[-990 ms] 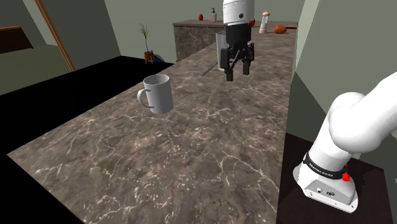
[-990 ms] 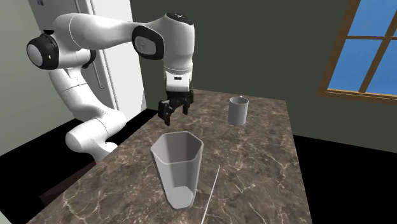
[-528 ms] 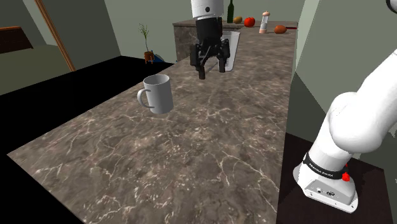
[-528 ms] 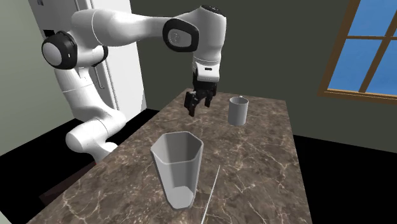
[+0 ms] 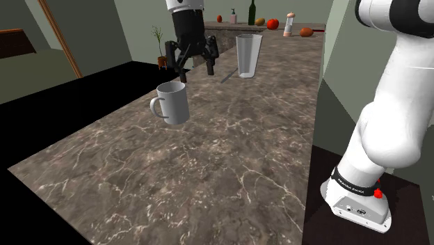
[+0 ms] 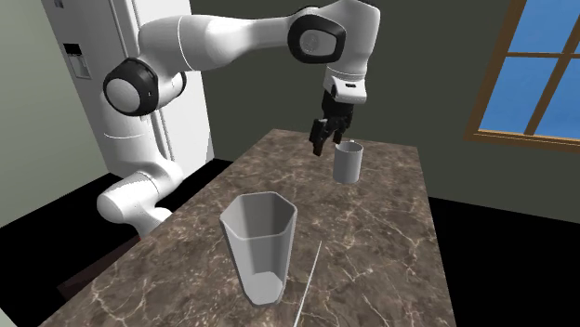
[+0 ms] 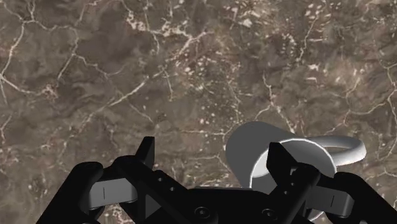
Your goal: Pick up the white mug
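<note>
Overhead, the all-black two-finger end effector [image 5: 196, 73] [image 6: 323, 144] [image 7: 212, 147] hangs with its fingers spread apart, grasping nothing. The pale white-grey cylindrical mug with a loop handle [image 5: 172, 102] [image 6: 347, 163] [image 7: 264, 149] stands upright on the dark brown marble-patterned table with pale veins [image 5: 229, 160] [image 6: 390, 232] [image 7: 159, 70]. It sits below the end effector and off to one side: in the wrist view it lies under one finger rather than between the two, its round mouth showing a plain grey inside. Well apart stands a tall grey faceted tumbler, tapering downward [image 5: 247, 56] [image 6: 259, 243], open-topped, with a thin pale rod [image 5: 228, 75] [image 6: 309, 279] lying just beside it.
</note>
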Controlling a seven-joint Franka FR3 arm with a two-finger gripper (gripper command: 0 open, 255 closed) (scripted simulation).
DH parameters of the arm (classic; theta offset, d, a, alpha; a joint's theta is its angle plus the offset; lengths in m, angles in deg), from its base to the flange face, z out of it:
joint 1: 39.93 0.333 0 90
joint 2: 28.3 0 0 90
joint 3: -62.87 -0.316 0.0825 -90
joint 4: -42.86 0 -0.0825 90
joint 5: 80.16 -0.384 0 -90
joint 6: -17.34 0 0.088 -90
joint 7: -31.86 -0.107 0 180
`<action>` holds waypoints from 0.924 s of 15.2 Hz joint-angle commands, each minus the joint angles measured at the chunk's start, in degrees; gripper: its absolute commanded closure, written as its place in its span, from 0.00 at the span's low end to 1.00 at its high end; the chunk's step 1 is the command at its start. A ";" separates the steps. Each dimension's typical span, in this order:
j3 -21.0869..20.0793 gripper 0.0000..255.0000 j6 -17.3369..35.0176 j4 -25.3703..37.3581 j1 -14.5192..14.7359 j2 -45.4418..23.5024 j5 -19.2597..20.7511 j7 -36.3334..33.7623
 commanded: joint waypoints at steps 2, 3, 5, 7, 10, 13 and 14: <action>-1.50 0.00 -4.06 13.42 2.84 -9.59 2.88 -4.53; -1.51 0.00 -4.49 14.69 3.20 -10.44 3.14 -4.86; -1.35 0.00 -2.51 11.78 2.96 -9.50 2.84 -4.45; -1.28 0.00 -0.63 9.13 2.71 -8.72 2.62 -4.08; -1.18 0.00 2.58 4.78 2.36 -7.57 2.29 -3.48; -1.16 1.00 2.64 4.73 2.34 -7.58 2.29 -3.43; -1.15 1.00 2.59 4.79 2.33 -7.61 2.30 -3.41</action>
